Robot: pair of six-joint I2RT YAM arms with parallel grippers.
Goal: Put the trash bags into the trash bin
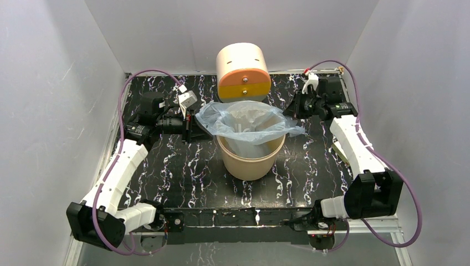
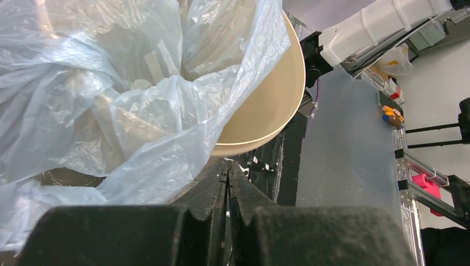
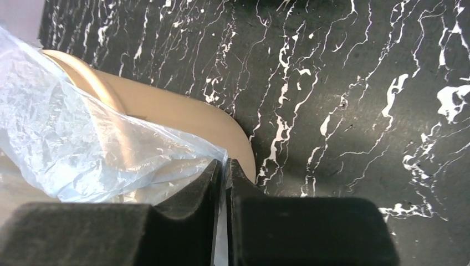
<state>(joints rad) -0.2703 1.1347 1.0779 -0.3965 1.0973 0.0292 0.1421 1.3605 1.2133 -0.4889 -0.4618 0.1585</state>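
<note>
Showed, from above, the tan round trash bin (image 1: 250,163) upright at the middle of the black, white-veined table (image 1: 166,172), mouth wide. Found the pale-blue translucent trash bag (image 1: 244,113) set in that mouth, crinkled film sagging down inside and spilling out over the rim on the left, the right and the far side. Caught the left gripper (image 2: 228,166) just left of the bin at about rim height, its black fingers pressed together with only a hairline slit between them, the bag's film running behind and beside the tips, not between them. Filled most of the left wrist view with billowed plastic, the bin's tan rim curving behind it. Caught the right gripper (image 3: 224,163) at the far right of the rim, likewise clamped tight, nipping a corner of the film that tapered into its fingertips. Revealed, in the right wrist view, the bin's rim and outer wall under that thin layer of plastic, with bare marbled tabletop to the right. Left a loose pointed flap of the bag drooping over the bin's right side. Placed a cream cylinder (image 1: 243,66) with an orange-yellow front and two small knobs just beyond the bin at the table's far edge; could not tell whether bag and cylinder touched. Kept both white arms bent inward from the table's near corners.
</note>
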